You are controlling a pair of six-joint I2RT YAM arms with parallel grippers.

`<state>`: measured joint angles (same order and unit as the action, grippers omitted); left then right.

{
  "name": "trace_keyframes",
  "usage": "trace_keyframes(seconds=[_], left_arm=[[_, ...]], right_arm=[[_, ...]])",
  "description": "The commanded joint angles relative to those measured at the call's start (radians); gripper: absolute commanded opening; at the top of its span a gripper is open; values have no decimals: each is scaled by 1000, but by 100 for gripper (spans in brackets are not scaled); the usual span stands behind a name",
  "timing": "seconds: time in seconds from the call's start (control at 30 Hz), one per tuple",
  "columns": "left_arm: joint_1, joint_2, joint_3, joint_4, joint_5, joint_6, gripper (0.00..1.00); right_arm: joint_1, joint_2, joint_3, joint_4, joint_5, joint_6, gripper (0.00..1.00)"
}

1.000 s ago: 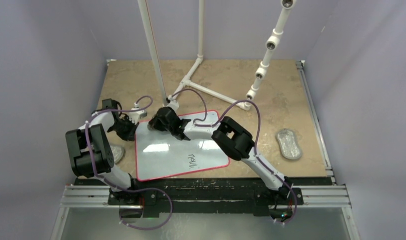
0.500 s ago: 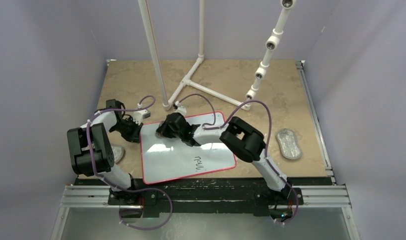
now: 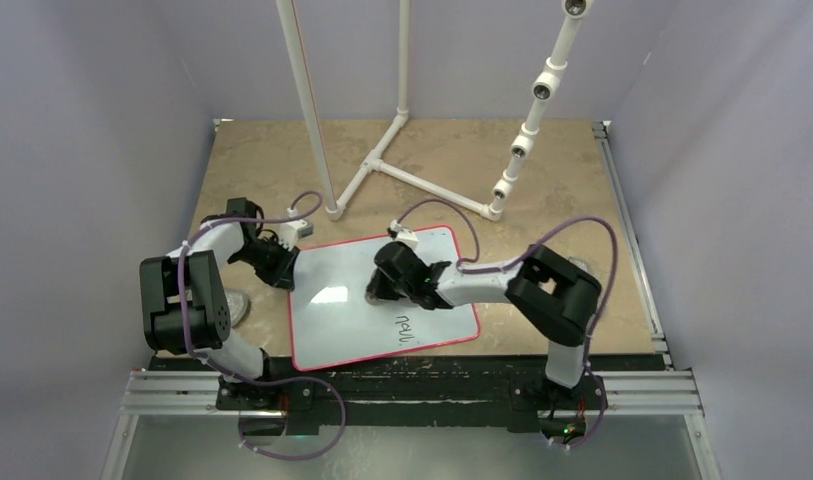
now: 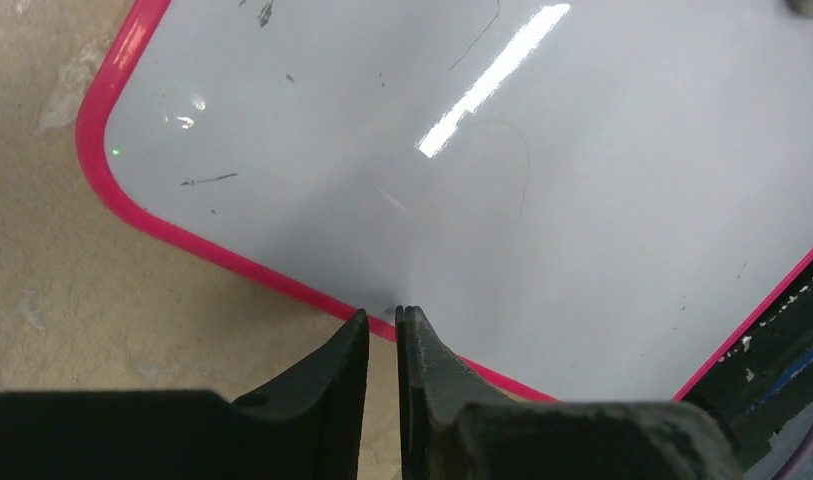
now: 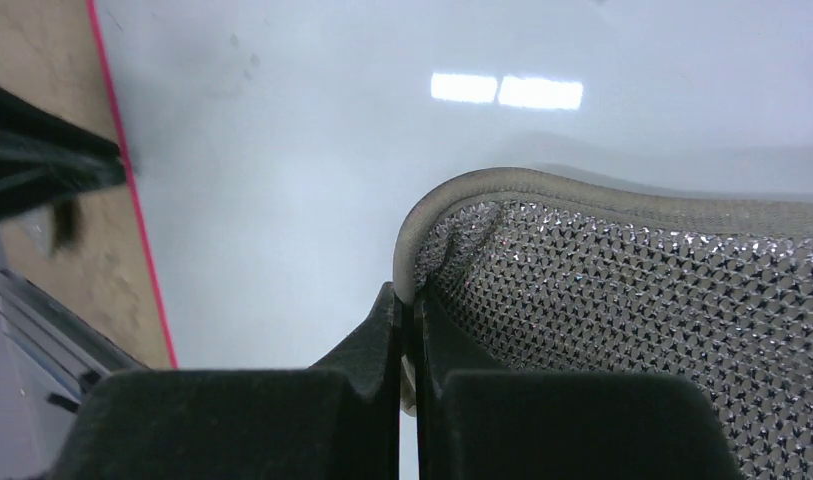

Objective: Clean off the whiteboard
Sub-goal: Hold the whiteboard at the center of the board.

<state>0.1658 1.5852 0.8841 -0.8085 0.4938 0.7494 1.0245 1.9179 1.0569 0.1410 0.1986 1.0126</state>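
The whiteboard [image 3: 332, 312] lies flat on the tan worktop [image 3: 542, 170], near its front edge and between the two arms, turned a little askew. Its glossy face is mostly bare, with a short bit of black handwriting [image 3: 407, 328] left by the near border. The right gripper [image 3: 378, 291] is down on the middle of the board, just beyond that writing. Its wrist view gives what the overhead cannot: the right gripper [image 5: 407, 300] is pressed tight on the folded rim of a grey mesh pad [image 5: 632, 300], which spreads flat against the whiteboard [image 5: 282, 150]. That looks like the wiping tool, held low so it can be dragged across the ink. The left gripper [image 3: 282, 266] sits at the board's left edge, probably to brace the board so it does not slide under the wiping. In its wrist view the left gripper [image 4: 382, 328] has its fingers parted by only a narrow slit with nothing between them, tips right at the red border of the whiteboard [image 4: 582, 200]. Only the overhead view shows the writing; neither wrist camera catches it.
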Motion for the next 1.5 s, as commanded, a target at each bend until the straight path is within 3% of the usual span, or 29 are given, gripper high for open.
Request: trace_keyframes(seconds=[0.0,0.23,0.33,0.5,0.67,0.87,0.97,1.07,1.3,1.47], left_arm=[[-66,-39,-17,35,-28,-19,17],[-124,37,-79,164,-206,-51,12],[-129,61,-105,192,-243,-52,5],[-136,55,-121,197,-263,-50,0],[-140,69,-113,201,-282,-51,0],[-140,73,-116,214,-303,-51,0],[-140,72,-123,216,-304,-50,0],[-140,67,-124,215,-299,-51,0],[-140,61,-117,201,-280,-51,0],[-140,56,-117,191,-276,-43,0]], right_arm=[[-7,-175,-232,-215,-56,-63,0],[-7,-430,-491,-278,-95,-10,0],[-3,-398,-496,-197,-140,-24,0],[77,-271,-402,42,-355,-136,0],[80,-267,-417,-109,-324,-93,0],[42,-563,-562,-415,-114,65,0],[20,-649,-607,-423,-118,81,0],[20,-593,-615,-328,-158,73,0],[60,-289,-426,-36,-310,-31,0],[62,-229,-365,-85,-357,-48,0]])
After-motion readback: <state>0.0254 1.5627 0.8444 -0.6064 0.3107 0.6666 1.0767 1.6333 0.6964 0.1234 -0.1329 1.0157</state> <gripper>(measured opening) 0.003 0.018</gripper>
